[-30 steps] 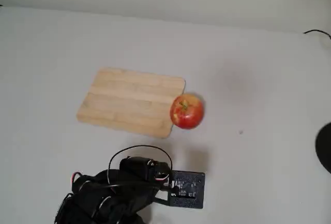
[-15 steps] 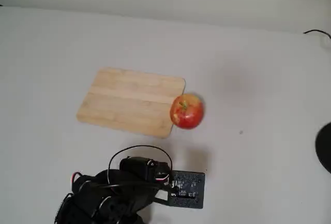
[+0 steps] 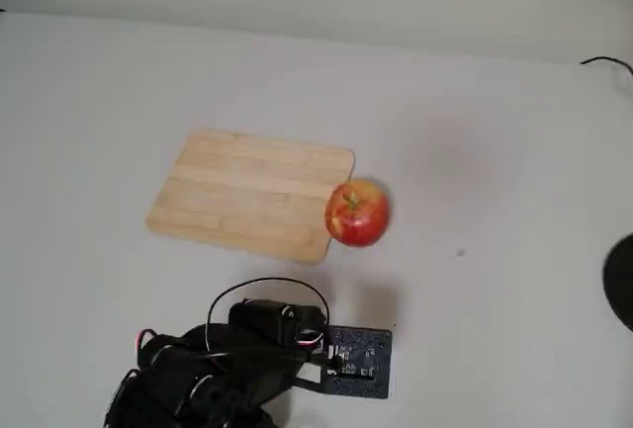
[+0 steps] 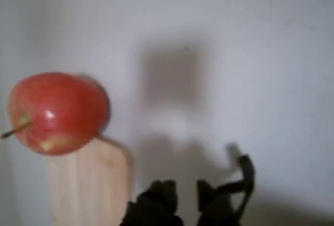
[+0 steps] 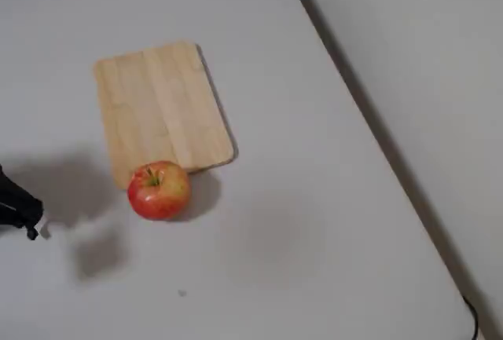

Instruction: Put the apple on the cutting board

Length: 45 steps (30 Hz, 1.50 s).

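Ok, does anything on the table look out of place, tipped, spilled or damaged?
Nothing stands out. The apple sits upright and whole on the table, right beside the cutting board, which lies flat. No spill or damage is visible.

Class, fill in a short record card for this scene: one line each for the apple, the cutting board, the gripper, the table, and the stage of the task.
apple: apple, red, upright with stem up, on the table at the board's short edge
cutting board: cutting board, lying flat, nothing on it
gripper: gripper, apart from the apple, holding nothing; jaw state unclear
table: table, plain white
task stage: apple not yet on the board
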Available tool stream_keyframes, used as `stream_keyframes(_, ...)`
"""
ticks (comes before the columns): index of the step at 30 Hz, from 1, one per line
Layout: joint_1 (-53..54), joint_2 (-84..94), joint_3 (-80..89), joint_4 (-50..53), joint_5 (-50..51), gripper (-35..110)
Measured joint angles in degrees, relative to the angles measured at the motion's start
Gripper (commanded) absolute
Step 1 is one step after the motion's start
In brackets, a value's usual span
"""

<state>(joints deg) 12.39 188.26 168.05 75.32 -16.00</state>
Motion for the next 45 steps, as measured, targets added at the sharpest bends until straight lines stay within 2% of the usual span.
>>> stream_keyframes(11,-1.6,0.0,0.8,-1.5,-3.3,15)
stream_keyframes(15,-3.2,0.0,0.4,-2.0,-9.8,31)
stream_keyframes(23,-6.8,-4.4,-5.9,-2.5,-13.3,46)
stream_keyframes(29,-6.6,-33.6,-26.0,-3.4,-11.3,50)
stream_keyframes(35,-6.8,-60.2,-47.1,2.5,-9.8,62)
stream_keyframes(45,-8.9,-93.1,-74.3,9.0,-10.1,64)
